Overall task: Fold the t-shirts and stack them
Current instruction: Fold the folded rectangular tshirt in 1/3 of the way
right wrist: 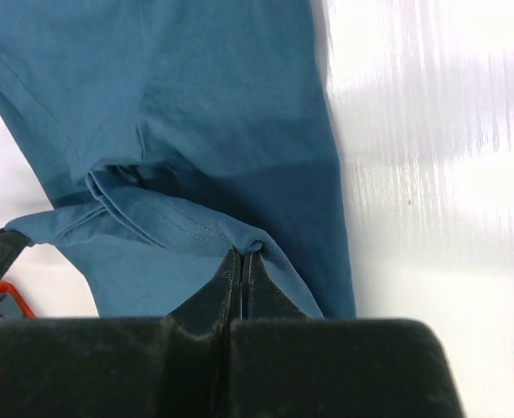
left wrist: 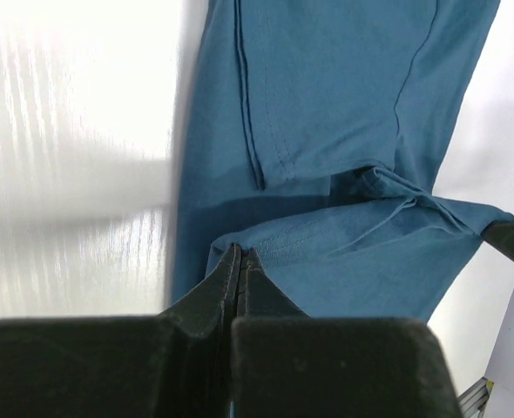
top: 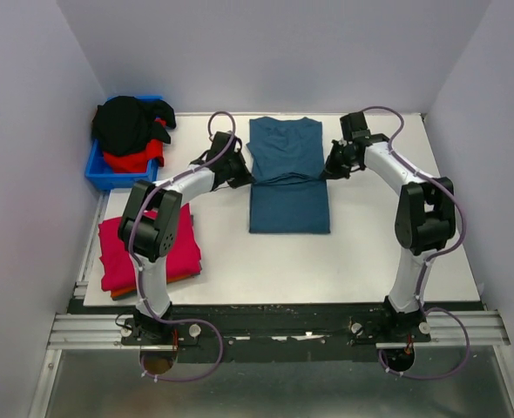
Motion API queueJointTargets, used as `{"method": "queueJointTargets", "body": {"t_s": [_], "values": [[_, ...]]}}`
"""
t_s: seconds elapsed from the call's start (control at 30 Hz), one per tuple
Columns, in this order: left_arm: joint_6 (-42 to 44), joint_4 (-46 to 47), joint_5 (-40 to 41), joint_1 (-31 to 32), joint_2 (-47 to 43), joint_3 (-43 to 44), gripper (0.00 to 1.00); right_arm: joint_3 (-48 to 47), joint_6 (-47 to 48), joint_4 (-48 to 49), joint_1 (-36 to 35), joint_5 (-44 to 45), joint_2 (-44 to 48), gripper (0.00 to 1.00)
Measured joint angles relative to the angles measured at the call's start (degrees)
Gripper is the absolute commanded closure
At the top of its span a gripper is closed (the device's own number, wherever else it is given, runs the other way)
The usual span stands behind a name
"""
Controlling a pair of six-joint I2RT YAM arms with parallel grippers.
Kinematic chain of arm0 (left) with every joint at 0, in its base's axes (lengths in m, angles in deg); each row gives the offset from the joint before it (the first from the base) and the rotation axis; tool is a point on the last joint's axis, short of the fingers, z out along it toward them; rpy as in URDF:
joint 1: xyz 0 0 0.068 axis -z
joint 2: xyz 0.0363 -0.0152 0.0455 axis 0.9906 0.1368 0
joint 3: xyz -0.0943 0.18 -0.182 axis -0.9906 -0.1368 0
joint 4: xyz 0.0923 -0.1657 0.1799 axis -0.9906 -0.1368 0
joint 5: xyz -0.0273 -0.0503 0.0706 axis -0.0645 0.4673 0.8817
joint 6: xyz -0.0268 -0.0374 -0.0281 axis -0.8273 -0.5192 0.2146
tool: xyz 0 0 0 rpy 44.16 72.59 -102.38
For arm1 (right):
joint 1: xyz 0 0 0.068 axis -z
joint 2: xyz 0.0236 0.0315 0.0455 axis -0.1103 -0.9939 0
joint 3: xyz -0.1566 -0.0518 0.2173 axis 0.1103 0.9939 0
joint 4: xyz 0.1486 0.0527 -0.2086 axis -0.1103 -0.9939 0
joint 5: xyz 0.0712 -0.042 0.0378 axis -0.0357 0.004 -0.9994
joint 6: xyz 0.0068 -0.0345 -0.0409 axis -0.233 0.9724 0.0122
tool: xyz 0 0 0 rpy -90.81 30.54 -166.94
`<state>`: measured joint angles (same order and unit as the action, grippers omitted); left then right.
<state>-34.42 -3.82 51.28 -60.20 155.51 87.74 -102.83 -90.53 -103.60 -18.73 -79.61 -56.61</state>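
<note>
A large teal-blue t-shirt lies lengthwise on the middle of the table, its near part doubled over the far part. My left gripper is shut on its left folded edge. My right gripper is shut on its right folded edge. Both hold the cloth a little above the lower layer. A crimson-pink shirt lies folded at the left front, with an orange shirt's edge under it. Black and red shirts are heaped in the blue bin.
The small bright-blue plastic bin stands at the back left corner. Grey walls close in the table on three sides. The table's white surface stretches right of the teal shirt. A metal rail runs along the front edge.
</note>
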Motion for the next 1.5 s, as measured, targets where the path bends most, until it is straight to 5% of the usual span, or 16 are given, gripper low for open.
{"method": "queueJointTargets", "body": {"t_s": [0.03, 0.07, 0.1, 0.17, 0.3, 0.53, 0.7, 0.87, 1.27, 1.5], "values": [[0.0, 0.0, 0.0, -0.1, 0.3, 0.5, 1.0, -0.9, 0.0, 0.0, 0.1, -0.1, -0.7, 0.96], [0.0, 0.0, 0.0, -0.2, 0.7, 1.0, 0.89, -1.8, -0.1, 0.0, 0.2, -0.2, -1.4, 0.91], [0.0, 0.0, -0.2, -0.4, 1.1, 1.7, 0.7, -2.8, -0.2, 0.0, 0.4, -0.3, -2.2, 0.75], [0.2, 0.1, -0.9, -0.7, 1.9, 3.0, 0.49, -4.6, -0.7, -0.1, 0.7, -0.3, -3.7, 0.49], [0.0, 0.5, -1.5, -1.4, 2.7, 3.9, 0.23, -5.7, -1.4, -0.4, 1.0, -0.3, -4.8, 0.42], [1.4, 0.3, -1.2, -1.7, -1.9, -0.7, 0.33, 10.4, -1.5, 3.7, 1.2, 0.8, 6.4, 0.53], [1.5, 1.0, -1.2, -1.2, -11.6, -12.0, 0.37, 26.2, -1.4, 7.2, 1.2, 0.7, 19.0, 0.58], [1.0, 2.7, -1.3, 0.5, -16.5, -21.7, 0.38, 35.1, -1.0, 10.2, 1.1, -1.1, 21.7, 0.62], [0.9, 3.6, -1.8, 1.3, -16.7, -26.1, 0.41, 37.6, -0.4, 14.3, 0.8, -3.8, 17.4, 0.7], [0.9, 4.0, -2.4, 2.3, -16.7, -26.5, 0.45, 37.6, -0.4, 15.2, 0.7, -4.2, 16.8, 0.94]]}}
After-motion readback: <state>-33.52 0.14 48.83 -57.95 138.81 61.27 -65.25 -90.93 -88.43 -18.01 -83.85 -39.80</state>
